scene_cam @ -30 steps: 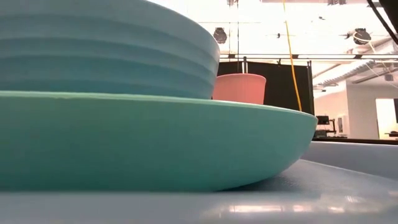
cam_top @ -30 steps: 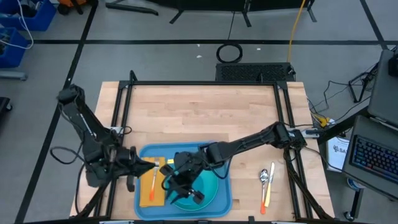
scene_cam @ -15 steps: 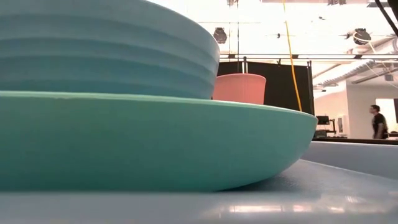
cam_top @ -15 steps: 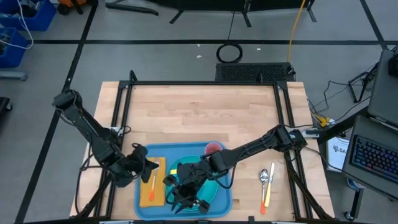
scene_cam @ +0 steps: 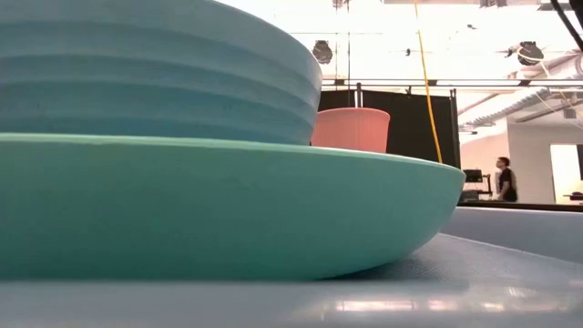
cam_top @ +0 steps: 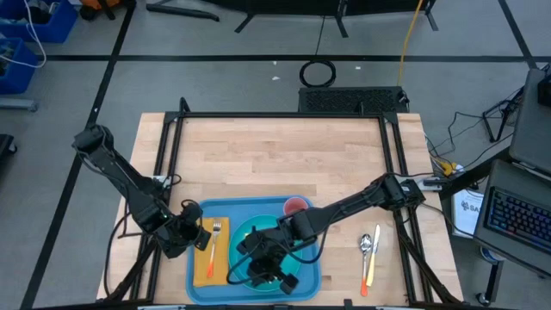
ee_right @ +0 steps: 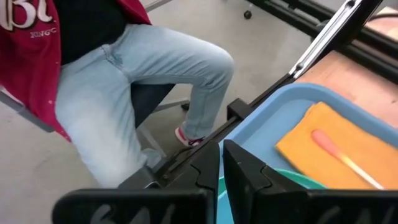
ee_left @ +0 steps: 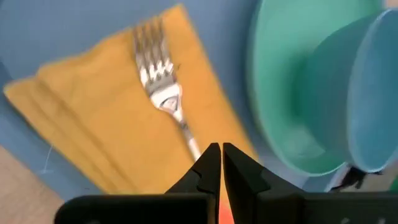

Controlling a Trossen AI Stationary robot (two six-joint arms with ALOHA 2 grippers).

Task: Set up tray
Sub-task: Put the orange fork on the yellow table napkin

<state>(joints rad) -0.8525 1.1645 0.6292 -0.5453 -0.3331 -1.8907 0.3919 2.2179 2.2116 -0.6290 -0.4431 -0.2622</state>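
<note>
1. Large flat blue plastic tray (cam_top: pixel 200 280) with rounded corners and raised rim sits at the near edge of the wooden tabletop (cam_top: pixel 275 164), between the two arms.
2. On the tray: folded yellow-orange napkin (cam_top: pixel 207 265) at its left side, a silver metal fork with orange handle (ee_left: pixel 163 93) lying on the napkin, tines toward the far side.
3. Round teal plate (cam_top: pixel 297 258) in the tray's middle, light blue ribbed bowl (scene_cam: pixel 137 73) stacked on it; small pink cup (cam_top: pixel 295 207) at the tray's far right corner.
4. Left hand (cam_top: pixel 196 234) hovers at the tray's left rim, just over the fork handle; fingers together, holding nothing.
5. Right hand (cam_top: pixel 263 274) hangs over the plate's near part, above the bowl; fingers together, nothing between them in the wrist view.
6. Off the tray, on the tabletop to the right: metal spoon (cam_top: pixel 366 245) and orange-handled knife (cam_top: pixel 373 258), side by side, well apart from the tray.
7. A person in jeans (ee_right: pixel 124 93) sits just beyond the tabletop's near edge.
8. Step, as a judgement: napkin, fork, plate, bowl and cup look placed; spoon and knife remain.
9. Next move probably needs the right hand to lift clear of the bowl, swing right, open, and pinch the spoon or knife flat off the wood.
</note>
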